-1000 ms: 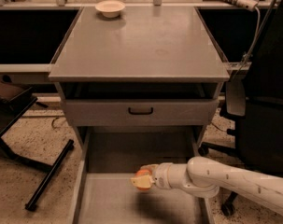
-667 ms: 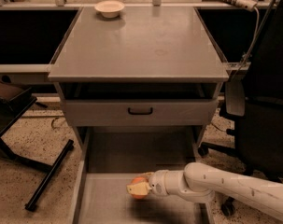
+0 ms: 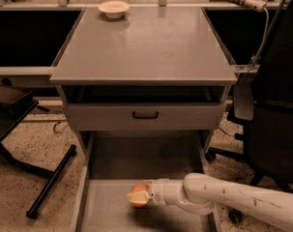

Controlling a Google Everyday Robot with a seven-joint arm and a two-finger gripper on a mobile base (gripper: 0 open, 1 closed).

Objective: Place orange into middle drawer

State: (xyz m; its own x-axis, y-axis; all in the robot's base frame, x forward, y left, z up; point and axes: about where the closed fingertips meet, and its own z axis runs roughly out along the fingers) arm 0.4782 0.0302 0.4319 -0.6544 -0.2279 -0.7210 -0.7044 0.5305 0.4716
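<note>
Now that my gripper [image 3: 136,197], pinching the orange [image 3: 139,189], has sunk lower and leftward over the middle drawer [image 3: 107,211], I judge release is near.

We note the cream gripper [image 3: 135,197] over the grey middle drawer [image 3: 102,211], clasping the orange [image 3: 140,188]. We see a cream-white bowl [image 3: 113,8], a grey cabinet top [image 3: 146,47], a black handle [image 3: 145,115] and speckled beige flooring [image 3: 25,144].

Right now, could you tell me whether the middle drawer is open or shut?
Open. The drawer is pulled out, its grey floor exposed, and the gripper holds the orange over that floor.
</note>
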